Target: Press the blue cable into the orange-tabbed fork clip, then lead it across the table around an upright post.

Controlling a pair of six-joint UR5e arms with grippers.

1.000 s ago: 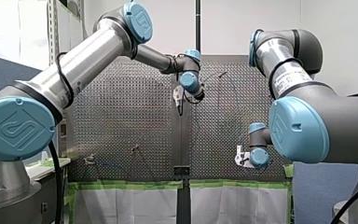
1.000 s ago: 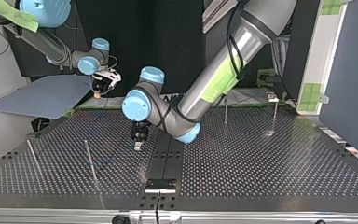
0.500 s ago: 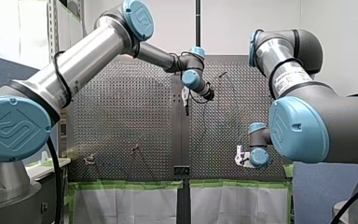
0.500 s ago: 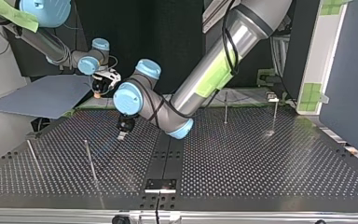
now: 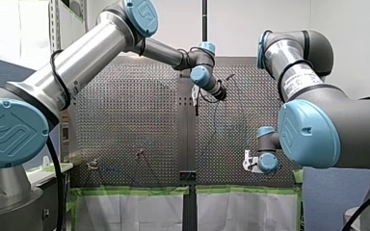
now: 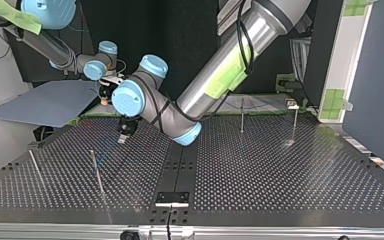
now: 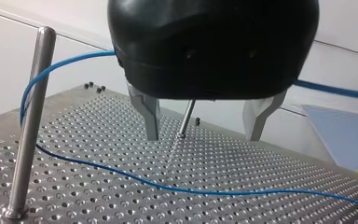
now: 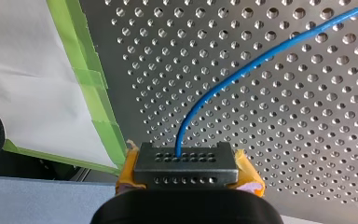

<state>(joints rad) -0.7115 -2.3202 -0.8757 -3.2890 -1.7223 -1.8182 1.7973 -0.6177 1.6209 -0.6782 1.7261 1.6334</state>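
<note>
Holder: black block (image 8: 185,164) with rows of small holes; the blue cable (image 8: 256,63) enters one hole in its face and runs away over the perforated table (image 8: 307,140)
Right gripper: my right gripper (image 8: 186,173) is clamped on the black block; its yellow pads (image 8: 248,175) press against both of the block's sides
Right arm pose: held low over the table's edge, just beside the strip of green tape (image 8: 86,77); in the top view it is at the far left, behind my left arm's wrist
Left arm pose: my left arm reaches past the table's middle into the top view's left half; elbow high, wrist bent down, fingers pointing at the table
Left gripper: my left gripper (image 7: 203,137) has a black body and metal fingers (image 7: 150,116); the fingers are spread wide with nothing between them; the tips hang above the table, apart from it
Near post: upright post (image 7: 30,126) standing in the table beside my left gripper, well to one side of the fingers
Cable at post: the blue cable bends round the side of the upright post away from my fingers; I cannot tell whether it touches
Cable at left gripper: it runs on across the table under and ahead of my open fingers; apart from both tips
Far post: second post (image 7: 186,119) seen between the fingers, further across the table
</note>
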